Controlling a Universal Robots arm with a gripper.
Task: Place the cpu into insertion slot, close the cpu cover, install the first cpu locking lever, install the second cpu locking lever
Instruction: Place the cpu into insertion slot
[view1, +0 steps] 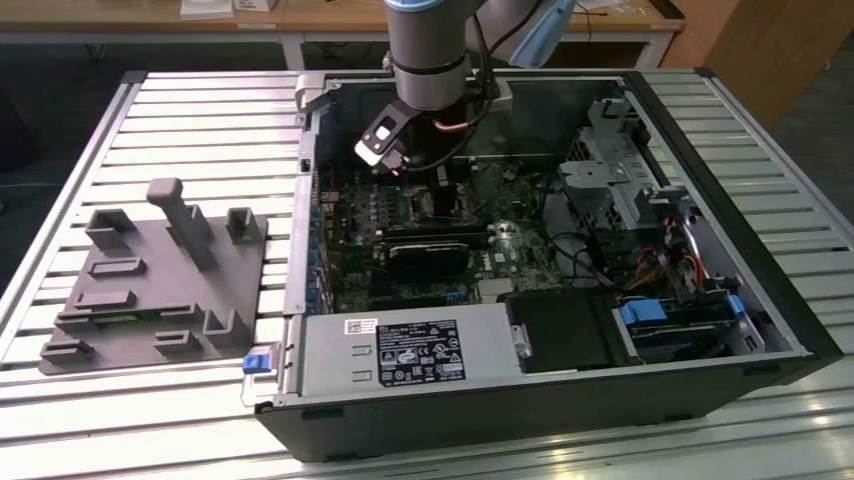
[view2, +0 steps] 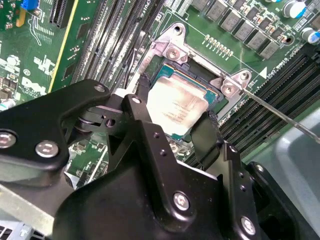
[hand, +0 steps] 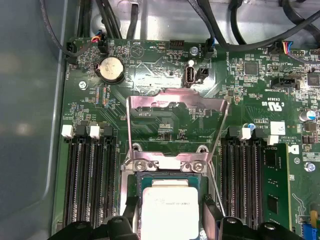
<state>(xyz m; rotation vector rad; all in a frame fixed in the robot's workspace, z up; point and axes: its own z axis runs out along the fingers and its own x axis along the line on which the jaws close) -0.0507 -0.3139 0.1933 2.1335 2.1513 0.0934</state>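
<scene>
The cpu (view2: 175, 102) (hand: 170, 212), a silvery square chip, lies level in the insertion slot (view2: 196, 68) (hand: 165, 175), whose black rim shows around it. My gripper (view2: 175, 109) (hand: 170, 222) (view1: 400, 168) is straight above it, its black fingers (view2: 206, 132) open just clear of two opposite edges of the chip. The cpu cover (hand: 175, 97), a thin metal frame, stands upright on its hinge at one end of the slot. A thin wire locking lever (view2: 280, 117) (hand: 215, 182) juts free beside the slot.
Long black memory slots (hand: 90, 175) (hand: 242, 175) flank the socket on the green board. In the exterior view a black heatsink block (view1: 430, 250), the power supply (view1: 400, 350), cables and drive bays (view1: 667, 260) crowd the open case. A grey fixture (view1: 160, 280) lies on the exterior view's left.
</scene>
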